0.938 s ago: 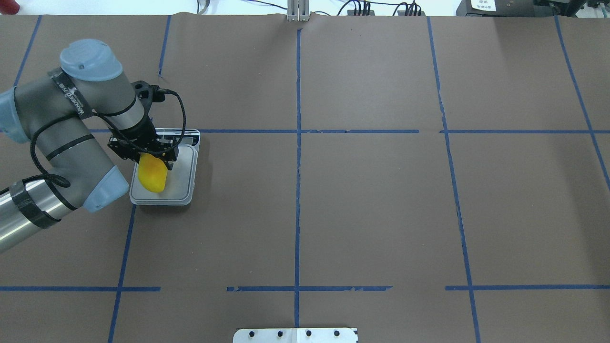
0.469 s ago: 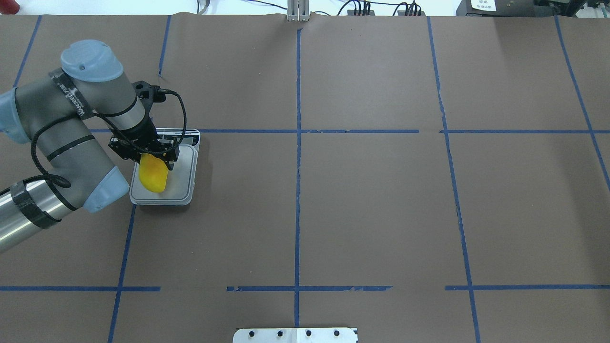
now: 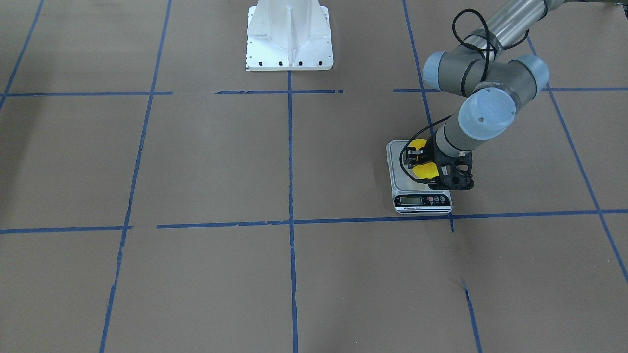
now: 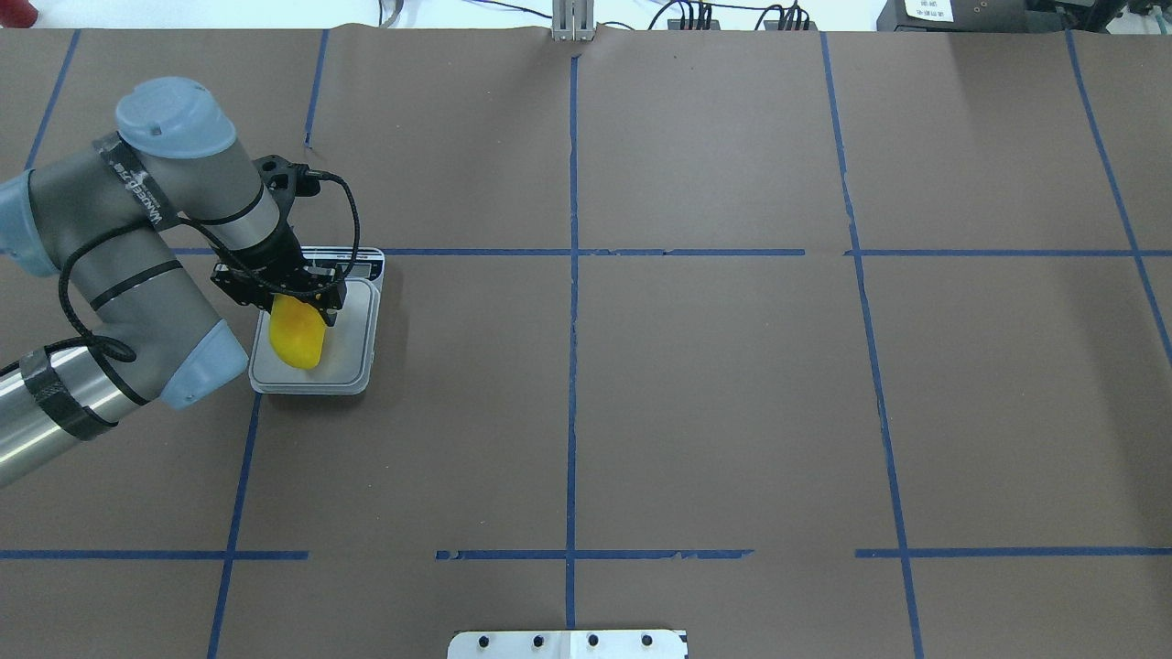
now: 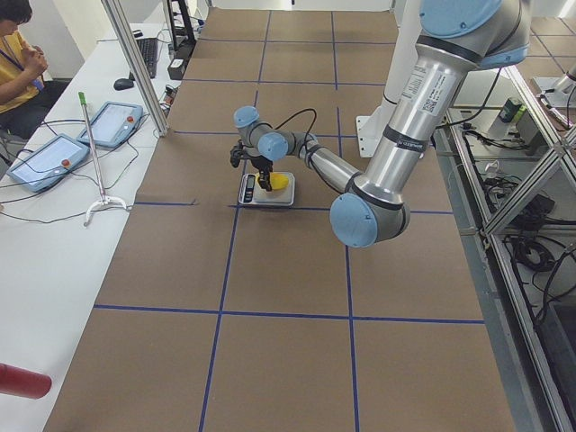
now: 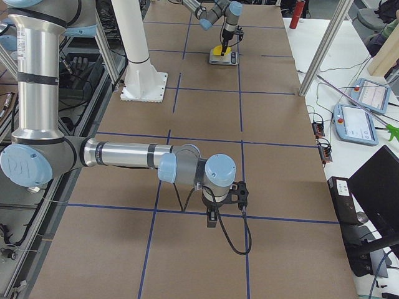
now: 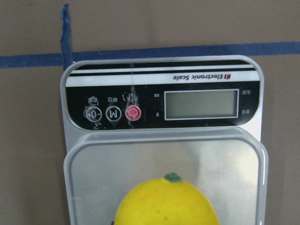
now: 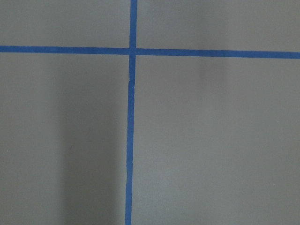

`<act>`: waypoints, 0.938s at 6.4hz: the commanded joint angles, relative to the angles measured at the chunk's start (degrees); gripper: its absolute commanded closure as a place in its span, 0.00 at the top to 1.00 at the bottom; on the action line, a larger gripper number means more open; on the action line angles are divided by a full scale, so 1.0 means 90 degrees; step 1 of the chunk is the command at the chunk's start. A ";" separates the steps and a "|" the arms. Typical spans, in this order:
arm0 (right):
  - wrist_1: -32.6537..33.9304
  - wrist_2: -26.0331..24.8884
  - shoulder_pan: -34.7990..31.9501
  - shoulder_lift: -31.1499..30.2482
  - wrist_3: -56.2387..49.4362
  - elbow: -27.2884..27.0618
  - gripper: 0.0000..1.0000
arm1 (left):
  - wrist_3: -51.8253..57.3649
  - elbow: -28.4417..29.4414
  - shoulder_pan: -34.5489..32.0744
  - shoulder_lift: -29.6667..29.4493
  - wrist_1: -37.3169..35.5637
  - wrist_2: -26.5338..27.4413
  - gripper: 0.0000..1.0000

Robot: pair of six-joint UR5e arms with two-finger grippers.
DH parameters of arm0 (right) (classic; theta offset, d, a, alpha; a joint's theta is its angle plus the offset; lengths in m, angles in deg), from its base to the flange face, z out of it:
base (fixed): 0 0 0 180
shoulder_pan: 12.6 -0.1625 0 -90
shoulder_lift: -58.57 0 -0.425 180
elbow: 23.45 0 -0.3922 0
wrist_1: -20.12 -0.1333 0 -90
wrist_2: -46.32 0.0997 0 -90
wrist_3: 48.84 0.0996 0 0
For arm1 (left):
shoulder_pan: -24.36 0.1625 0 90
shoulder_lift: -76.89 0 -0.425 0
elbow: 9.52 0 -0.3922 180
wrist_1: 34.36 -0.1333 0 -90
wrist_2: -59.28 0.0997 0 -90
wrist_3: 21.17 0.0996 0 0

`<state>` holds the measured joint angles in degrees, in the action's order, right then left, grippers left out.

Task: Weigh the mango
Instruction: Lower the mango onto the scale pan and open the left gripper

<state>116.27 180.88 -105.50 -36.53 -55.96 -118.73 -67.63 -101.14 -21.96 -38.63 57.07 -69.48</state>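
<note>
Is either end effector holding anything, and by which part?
The left end effector grips the mango around its middle. The right end effector is empty.

Bench [image 4: 696, 412]: bare brown paper across the middle and right, a wide passage there. Scale [image 4: 355, 339] sits left of centre. Mango [image 4: 296, 343] lies on its platform, with the left gripper [image 4: 302, 309] clasped around its middle from above. Left arm [image 4: 146, 275] blocks the scale's left side; its right and robot-side edges are uncovered. Robot base [image 3: 289, 34] stands mid-edge. Right arm [image 6: 124, 154] is stretched low over the bench's right end.
</note>
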 commanded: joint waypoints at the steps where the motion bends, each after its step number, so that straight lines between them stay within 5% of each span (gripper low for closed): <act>1: 0.0000 0.0000 0.0000 0.0000 0.0000 0.0000 1.00 | 0.0016 -0.0025 0.0000 0.0023 0.0007 0.0000 0.86; 2: 0.0000 0.0000 0.0000 0.0000 0.0000 0.0000 1.00 | -0.0023 -0.0035 -0.0019 0.0033 0.0007 0.0010 1.00; 4: 0.0000 0.0000 0.0000 0.0000 0.0000 0.0000 1.00 | -0.0014 -0.0112 -0.0349 0.0042 -0.0012 0.0000 1.00; 6: 0.0000 0.0000 0.0000 0.0000 0.0000 0.0000 1.00 | 0.0132 -0.0871 -0.1188 0.0440 -0.0187 0.0039 1.00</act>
<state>116.27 180.88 -105.50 -36.53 -55.96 -118.73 -67.21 -105.29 -28.84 -36.97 56.15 -69.26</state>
